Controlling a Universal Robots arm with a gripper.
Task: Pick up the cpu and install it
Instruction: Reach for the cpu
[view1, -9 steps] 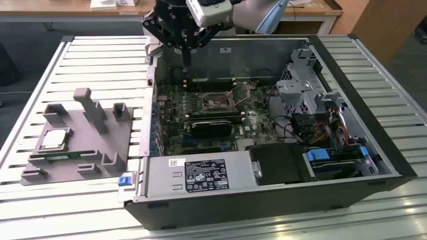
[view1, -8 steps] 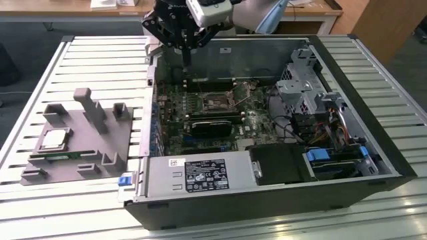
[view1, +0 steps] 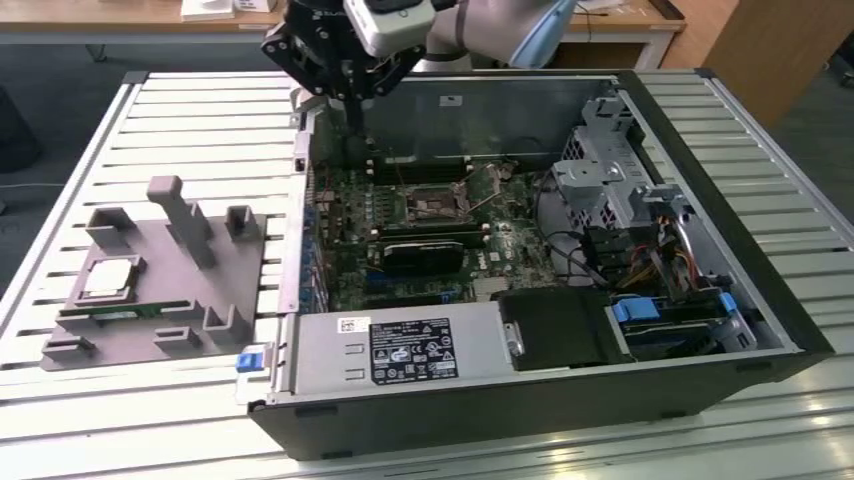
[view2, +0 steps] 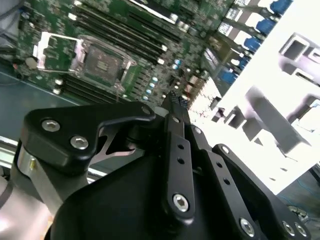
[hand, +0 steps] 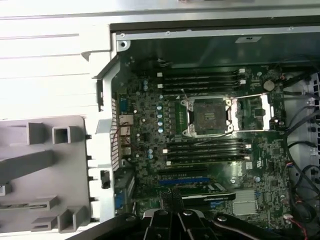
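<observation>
The cpu (view1: 110, 278), a small square chip with a pale metal top, lies flat on the grey fixture (view1: 147, 290) at the exterior view's left, outside the computer case. My gripper (view1: 358, 128) hangs high over the case's back left corner, far from the cpu, shut with nothing between its fingers. In both wrist views the gripper (view2: 174, 98) (hand: 172, 194) points down at the motherboard. The processor socket (view1: 434, 205) (view2: 102, 62) (hand: 210, 116) stands open and bare, its metal frame (hand: 255, 110) flipped aside.
The open computer case (view1: 747, 250) sits on a slatted metal table (view1: 147, 110). A green memory stick (view1: 127, 312) rests in the fixture by the cpu. A black block (view1: 427, 250) lies below the socket. The power supply (view1: 400, 352) and drive cage (view1: 614, 180) stand inside the case.
</observation>
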